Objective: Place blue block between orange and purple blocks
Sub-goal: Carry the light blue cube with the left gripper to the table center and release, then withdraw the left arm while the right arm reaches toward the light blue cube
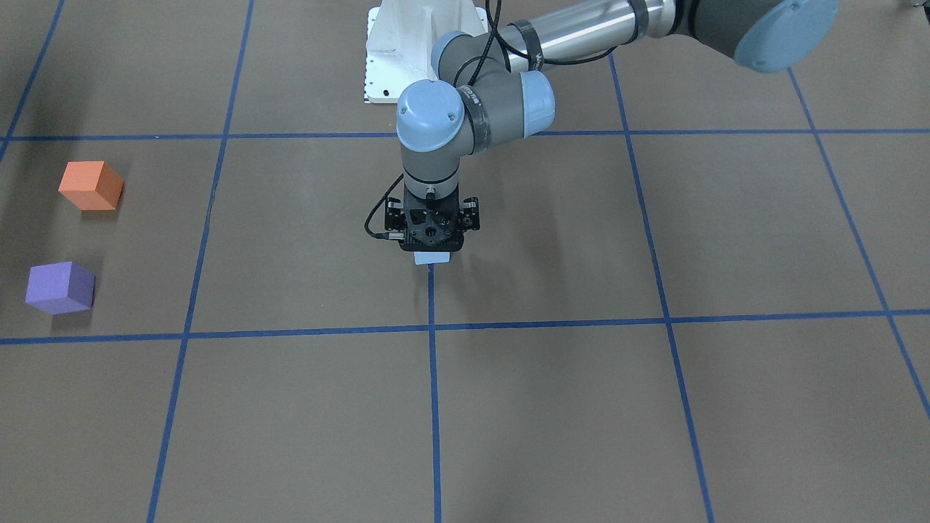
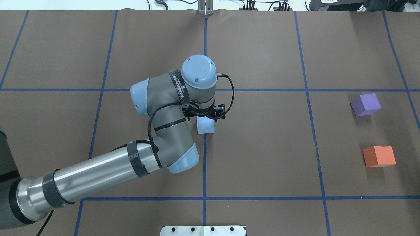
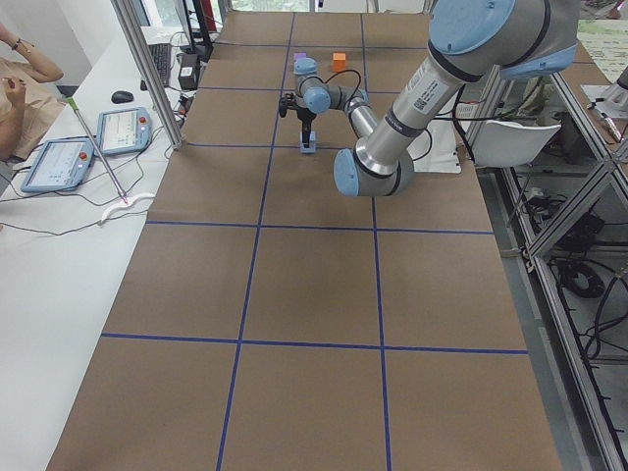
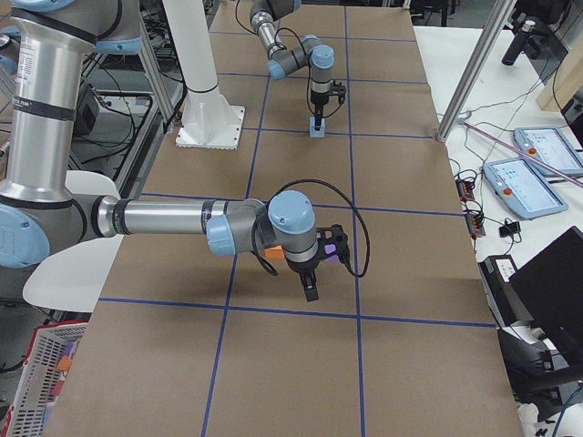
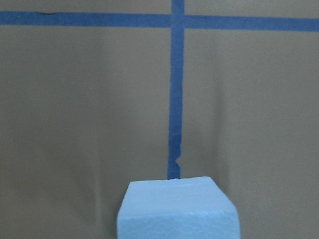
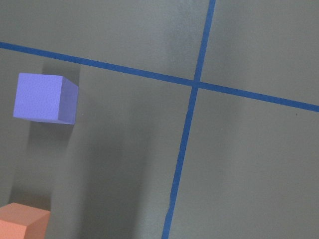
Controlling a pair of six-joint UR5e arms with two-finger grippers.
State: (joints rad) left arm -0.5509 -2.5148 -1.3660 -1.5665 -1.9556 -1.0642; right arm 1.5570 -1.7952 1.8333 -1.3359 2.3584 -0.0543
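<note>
Two grippers are noted. The left gripper (image 1: 431, 244) points straight down at mid-table, directly over the blue block (image 2: 205, 126). Its fingers are hidden under the gripper body in both fixed views and do not appear in the left wrist view, so I cannot tell whether it is clamped on the block or standing released around it. The left wrist view shows the block's top face and part of one side, close in at the bottom centre of the frame. The block rests on the table (image 2: 262, 164).

The blue block lies on the centre tape line (image 2: 204, 164) that runs away from the robot, just on the robot's side of the cross line.

The right gripper (image 4: 311, 291) shows only in the right-side view. It points down above the brown surface, and its grip state cannot be judged from there.

The purple block (image 2: 365, 104) and the orange block (image 2: 379, 156) stand on the robot's right side of the table, well apart from the blue block. The purple one is farther from the robot and the orange one nearer. They are apart from each other, with brown surface between them. The right wrist view shows both blocks at its left edge.
</note>
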